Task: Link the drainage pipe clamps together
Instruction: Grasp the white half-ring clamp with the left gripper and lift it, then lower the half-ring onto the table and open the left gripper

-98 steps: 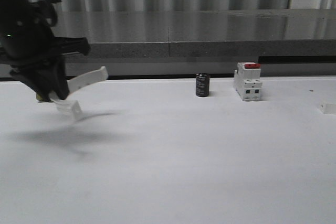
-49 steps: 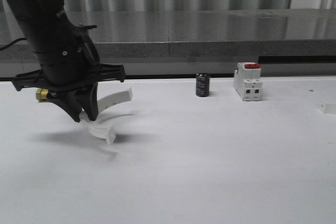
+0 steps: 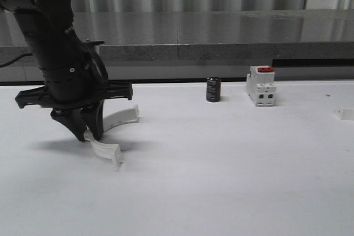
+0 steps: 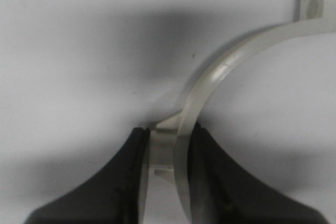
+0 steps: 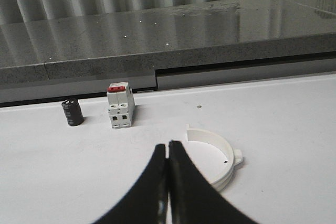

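Observation:
One drainage pipe clamp (image 3: 105,148) is a white half-ring held on edge just above or on the white table (image 3: 221,181). My left gripper (image 3: 88,135) is shut on its middle. In the left wrist view the black fingers (image 4: 210,156) pinch the band of this clamp (image 4: 226,66), which curves away to a square end tab. The other drainage pipe clamp (image 5: 228,171) lies flat on the table just right of my right gripper (image 5: 168,144). That gripper is shut with nothing in it and does not touch the clamp.
A black cylinder (image 3: 213,89) and a white breaker with a red top (image 3: 261,85) stand at the back of the table, also seen as the cylinder (image 5: 72,112) and breaker (image 5: 120,106). A small white piece (image 3: 345,114) lies at the right edge. A grey ledge (image 3: 221,31) runs behind.
The left arm carried the clamp rightward and down over the table. In the last half second it sank slightly lower.

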